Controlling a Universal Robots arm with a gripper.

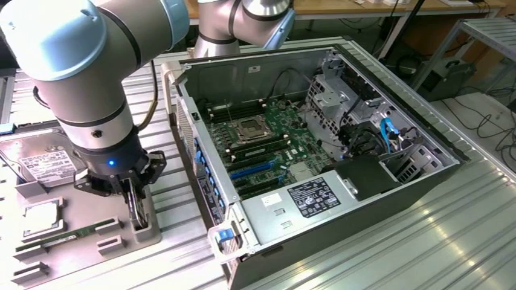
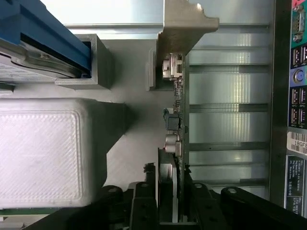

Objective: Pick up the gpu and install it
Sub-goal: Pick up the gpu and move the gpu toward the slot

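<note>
Gripper (image 2: 171, 191) straddles the gpu (image 2: 176, 91), which stands on edge in its gray holder (image 1: 150, 233). Can't tell if it's clamped.

An open computer case (image 1: 241, 72) lies on the ribbed metal table (image 1: 419, 241), from the exterior view's centre out to three o'clock. Its motherboard (image 1: 274, 142) carries a CPU socket (image 1: 248, 128), with blue slots (image 1: 251, 170) at the socket's six o'clock and a labelled power supply (image 1: 303, 202) beyond. A hard drive (image 1: 36, 160) sits at nine o'clock, a green memory stick (image 1: 60, 240) at eight.
</note>
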